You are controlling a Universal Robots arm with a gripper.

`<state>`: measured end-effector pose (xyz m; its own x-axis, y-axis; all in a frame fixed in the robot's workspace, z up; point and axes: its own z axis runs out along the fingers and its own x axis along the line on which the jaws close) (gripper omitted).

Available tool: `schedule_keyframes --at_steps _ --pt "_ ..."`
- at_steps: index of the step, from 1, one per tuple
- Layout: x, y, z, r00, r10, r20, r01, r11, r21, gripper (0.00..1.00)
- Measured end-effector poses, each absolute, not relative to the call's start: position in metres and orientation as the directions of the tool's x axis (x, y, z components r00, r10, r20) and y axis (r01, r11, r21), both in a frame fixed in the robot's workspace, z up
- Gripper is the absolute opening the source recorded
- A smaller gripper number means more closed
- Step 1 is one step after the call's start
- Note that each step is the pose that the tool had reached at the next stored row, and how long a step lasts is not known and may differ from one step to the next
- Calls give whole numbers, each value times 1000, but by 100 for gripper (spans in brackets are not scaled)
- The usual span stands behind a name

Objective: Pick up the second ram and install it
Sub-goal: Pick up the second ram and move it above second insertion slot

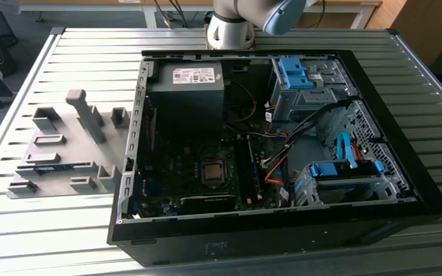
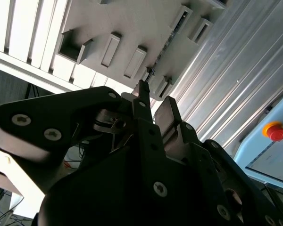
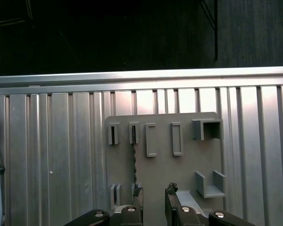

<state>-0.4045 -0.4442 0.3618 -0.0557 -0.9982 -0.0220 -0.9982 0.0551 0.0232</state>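
Note:
The second ram (image 1: 52, 168) is a thin blue stick standing on edge in a slot of the grey holder plate (image 1: 67, 144), at the exterior view's left beside the open computer case (image 1: 405, 190). Both wrist views look at it edge-on as a thin dark line (image 3: 133, 160) (image 2: 167, 42) held between two slot blocks. My gripper (image 3: 154, 194) (image 2: 154, 101) hovers well above the plate, open, with nothing between its fingers. In the first wrist view the stick runs in line with one fingertip (image 3: 137, 190).
The holder plate carries several other grey slot blocks and brackets (image 3: 207, 129). It lies on a ribbed metal table (image 3: 61, 155). Inside the case are a power supply (image 1: 194, 77), the motherboard with its processor socket (image 1: 212, 171), blue drive latches (image 1: 294, 72) and cables.

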Motion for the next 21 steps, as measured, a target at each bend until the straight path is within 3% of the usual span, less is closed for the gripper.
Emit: schedule_keyframes --at_steps 21 --pt "-405 -445 353 -56 -998 -22 -998 55 23 32"
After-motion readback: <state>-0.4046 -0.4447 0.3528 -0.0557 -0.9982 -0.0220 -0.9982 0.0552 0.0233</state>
